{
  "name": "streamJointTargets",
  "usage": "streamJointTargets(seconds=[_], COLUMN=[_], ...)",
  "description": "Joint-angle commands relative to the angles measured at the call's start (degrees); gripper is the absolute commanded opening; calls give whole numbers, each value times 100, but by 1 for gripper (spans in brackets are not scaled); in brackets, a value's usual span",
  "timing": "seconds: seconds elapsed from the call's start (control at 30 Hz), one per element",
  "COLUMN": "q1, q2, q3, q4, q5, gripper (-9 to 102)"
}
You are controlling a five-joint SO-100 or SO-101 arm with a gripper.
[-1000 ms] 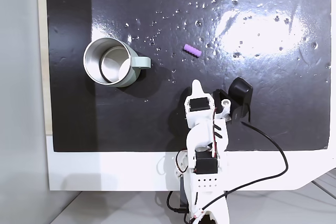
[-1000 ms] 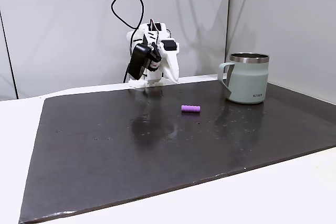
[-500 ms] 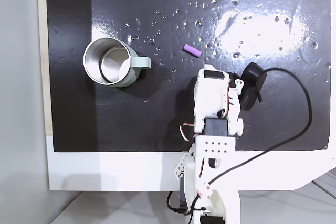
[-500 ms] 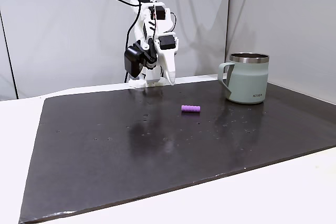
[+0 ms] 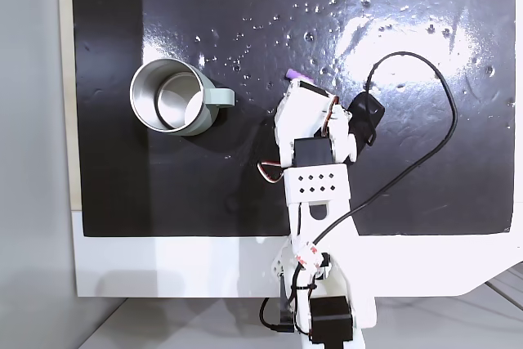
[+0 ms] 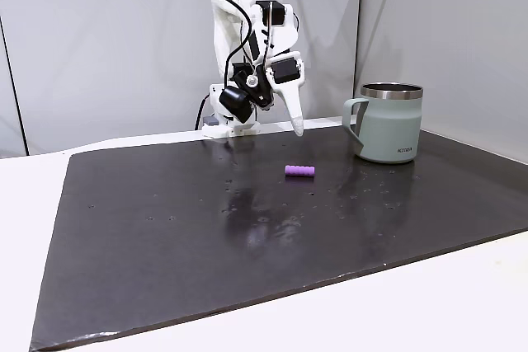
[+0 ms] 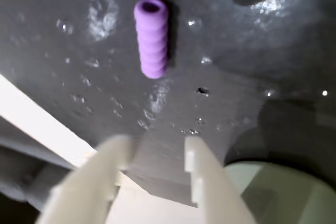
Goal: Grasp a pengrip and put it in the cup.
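The step in hand is judged to be the approach, and it is best done by lowering the claw (image 7: 155, 153) straight over the pen grip (image 7: 151, 37), which lies on the black mat (image 6: 165, 228) at about twelve o'clock from the fingertips in the wrist view, well clear of the cup (image 5: 168, 96) at nine o'clock in the overhead fixed view, so that the ribbed sides are pinched across the tube's width. The claw is held narrowly parted, a modest gap showing between its two white fingers (image 7: 202, 174), and nothing is gripped or touched by it; it hangs above the mat in the side fixed view.

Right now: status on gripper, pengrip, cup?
Gripper slightly open, empty, above the mat. Pengrip lying loose on the mat, ungrasped. Cup upright, apart from it. Nothing between gripper and pengrip.
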Motion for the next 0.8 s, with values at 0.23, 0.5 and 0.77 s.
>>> streamJointTargets(seconds=[0.23, 0.5, 0.77], q1=[18, 53, 141], q2=[-817, -1925, -2549], q3=[-1310, -1758, -2074], q4=[580, 571, 483], q5=[290, 176, -18], gripper=[24, 24, 24])
